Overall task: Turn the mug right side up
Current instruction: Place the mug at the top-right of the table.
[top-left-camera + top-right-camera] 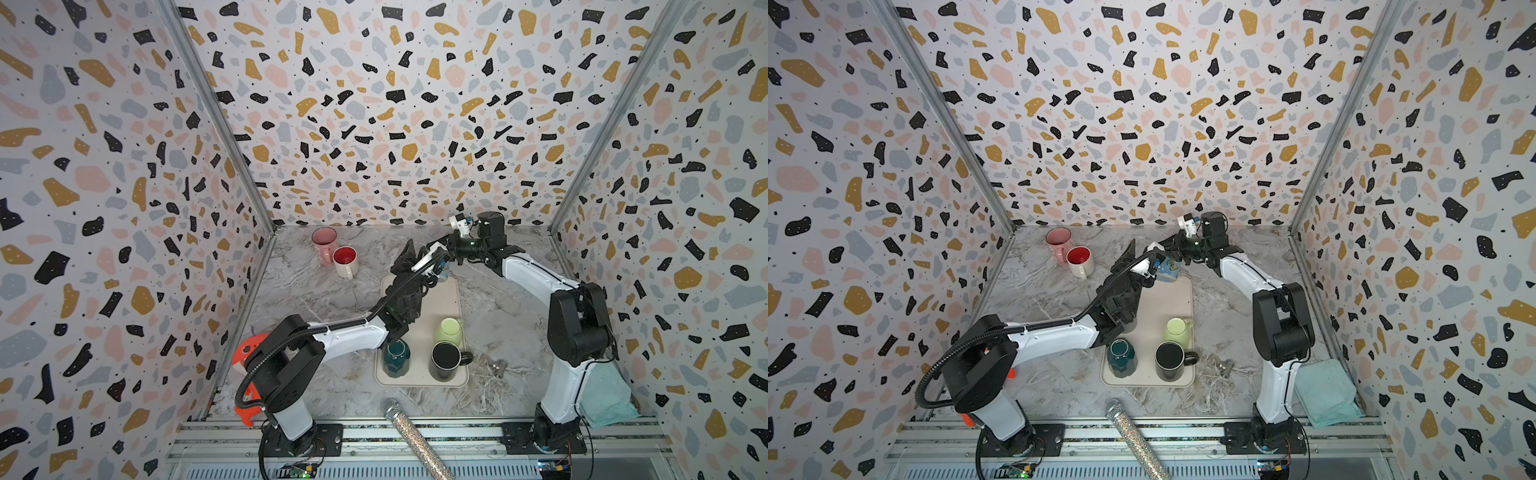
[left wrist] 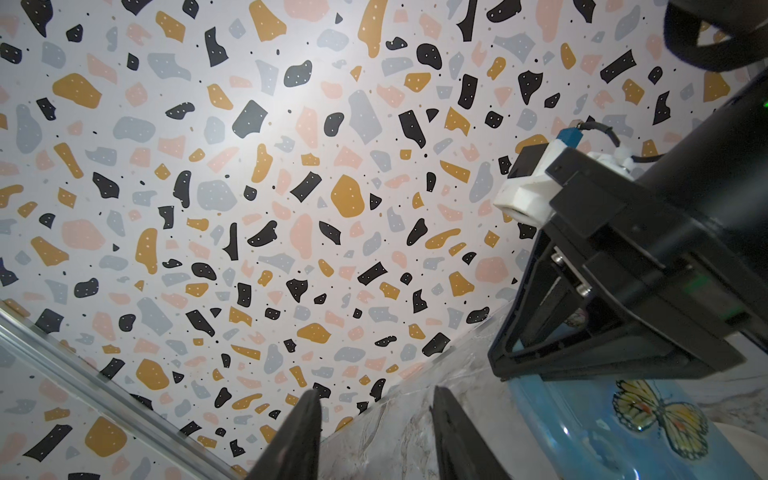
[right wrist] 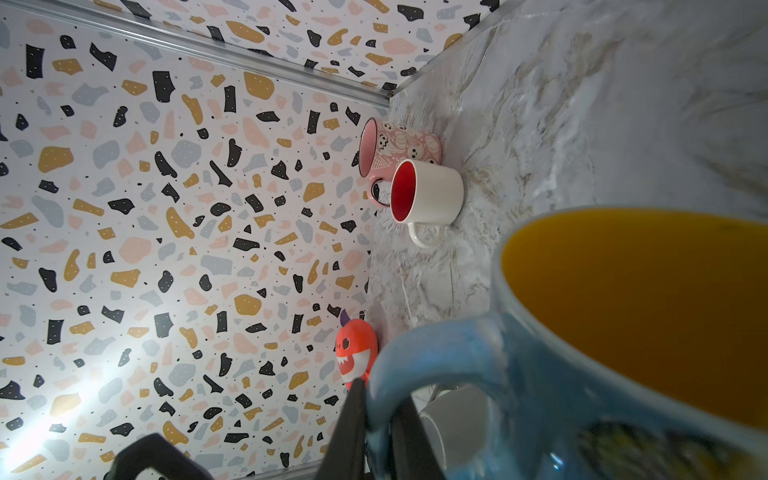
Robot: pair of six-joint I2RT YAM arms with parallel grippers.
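- Yellow-lined blue mug is at the far edge of the beige mat, toward the counter's back edge. Resting or lifted, can't tell.
- Right gripper is clamped on the handle, one finger each side of the loop.
- Left gripper is just beside the mug, fingers apart w/ nothing between them.
- Mouth faces the right wrist cam, so you're prob. mid-turn; exact tilt unclear.
- My read on handling: glazed ceramic, so stiff, fairly heavy, slick, and it'll chip or crack if dropped on the counter.
- A handle grip hangs the body's wt off to one side. Expect the mug to want to swing abt the fingers as you rotate, so go slow, no jerks.
- If you need a 2nd hold, take the wall at the rim w/ the left gripper, one finger inside, one outside. The glossy side w/ the butterfly looks too wide and slippery to pinch.
- Get the base flat on the counter before you let go.
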